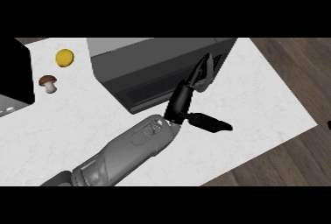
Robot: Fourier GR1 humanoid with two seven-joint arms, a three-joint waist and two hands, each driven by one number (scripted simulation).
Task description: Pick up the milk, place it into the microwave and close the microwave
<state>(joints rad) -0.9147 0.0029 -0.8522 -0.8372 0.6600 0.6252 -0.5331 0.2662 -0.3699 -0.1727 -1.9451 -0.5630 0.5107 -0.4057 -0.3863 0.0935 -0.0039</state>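
Robot hand (186,98), fingers straight, presses the closed microwave (155,65) door's right edge.

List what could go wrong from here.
1. The left hand has straight fingers against the microwave door; they could slide off its edge without latching it.
2. Milk isn't visible, so whether it sits inside is unclear.
3. A hard push might shift the microwave toward the mushroom.

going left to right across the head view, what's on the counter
mushroom → yellow round item → microwave → left hand, its straight fingers against the microwave's front
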